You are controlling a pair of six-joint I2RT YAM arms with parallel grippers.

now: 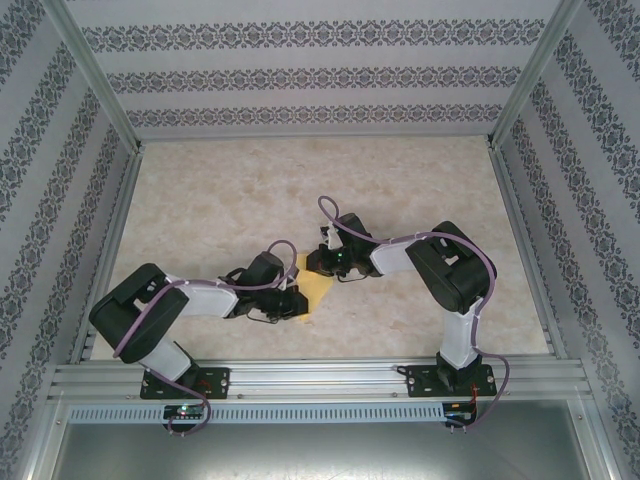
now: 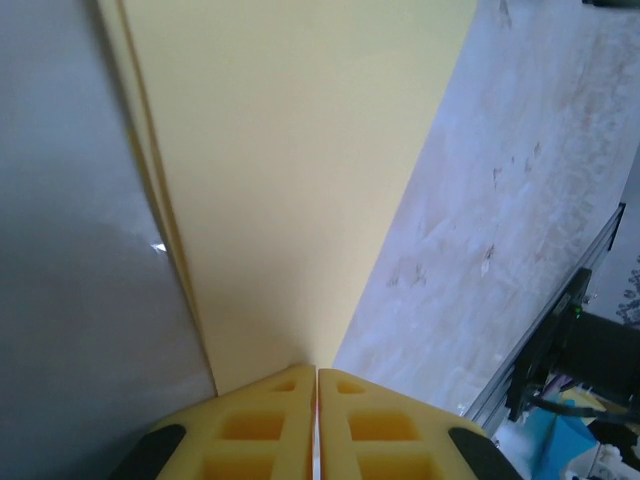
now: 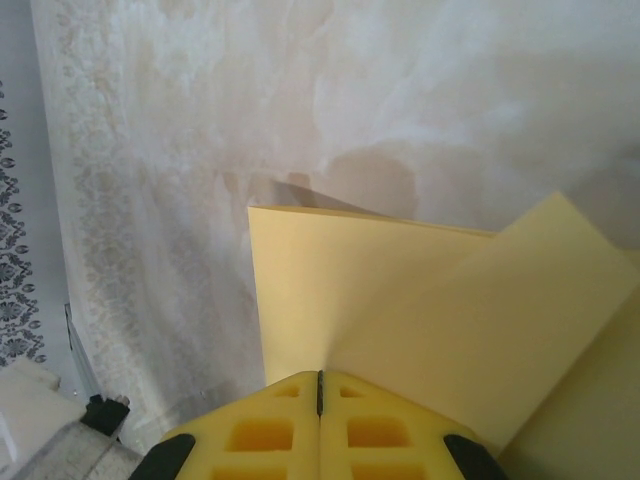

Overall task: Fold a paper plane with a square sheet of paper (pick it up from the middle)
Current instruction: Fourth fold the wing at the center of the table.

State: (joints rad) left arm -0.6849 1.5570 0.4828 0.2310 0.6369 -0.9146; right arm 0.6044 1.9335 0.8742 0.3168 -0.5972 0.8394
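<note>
Two layers show where we see the folded sheet of paper (image 1: 318, 290), mid-table (image 1: 230, 190), its long axis roughly near-to-far between the arms. The left gripper (image 2: 317, 385) is slightly open at its edge. The right gripper (image 3: 320, 380) is closed, tips over a flap; whether it grips, we cannot tell.

At bottom centre, the right end effector (image 3: 320, 376) pinches folded yellow paper (image 3: 330, 290), its overlapping layers spread rightward over the marbled tabletop (image 3: 200, 120).

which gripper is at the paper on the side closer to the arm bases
The left gripper: in the top view it is slightly open over the yellow paper on its near side, toward the bases, while the right gripper pinches its far side.
</note>
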